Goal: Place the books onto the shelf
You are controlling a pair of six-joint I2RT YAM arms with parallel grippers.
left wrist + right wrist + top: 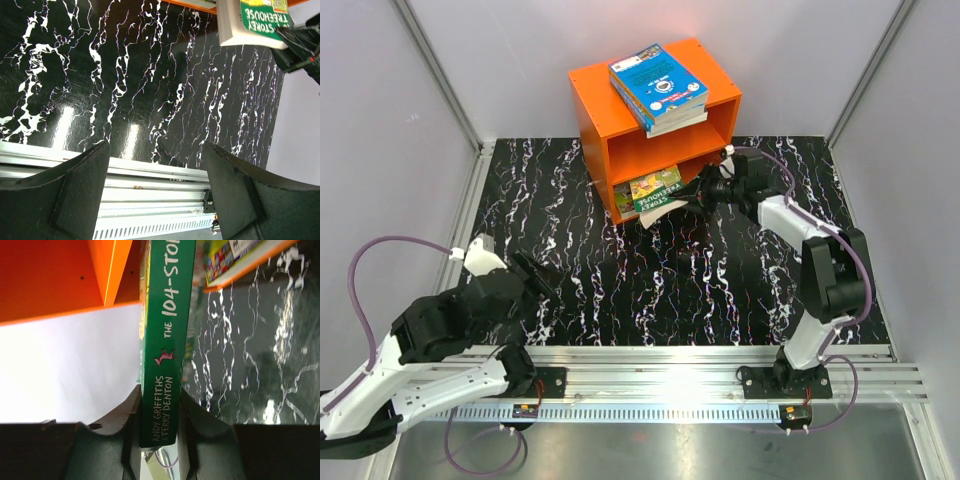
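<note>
The orange shelf (610, 110) stands at the back of the table, with a stack of blue books (658, 85) on its top. My right gripper (695, 198) is shut on a green Treehouse book (165, 340), both fingers pressed against its sides near the spine's end. It holds that book (658, 195) at the mouth of the lower compartment. A second colourful book (235, 255) shows just beyond it. My left gripper (155, 147) hangs open and empty over the table's near edge, far from the shelf. From there the green book (260, 22) shows at the top right.
A black marbled mat (700, 280) covers the table. An aluminium rail (670, 365) runs along the near edge below the left gripper. Grey walls close in the sides and back. The shelf's middle board (112, 270) is just above the held book.
</note>
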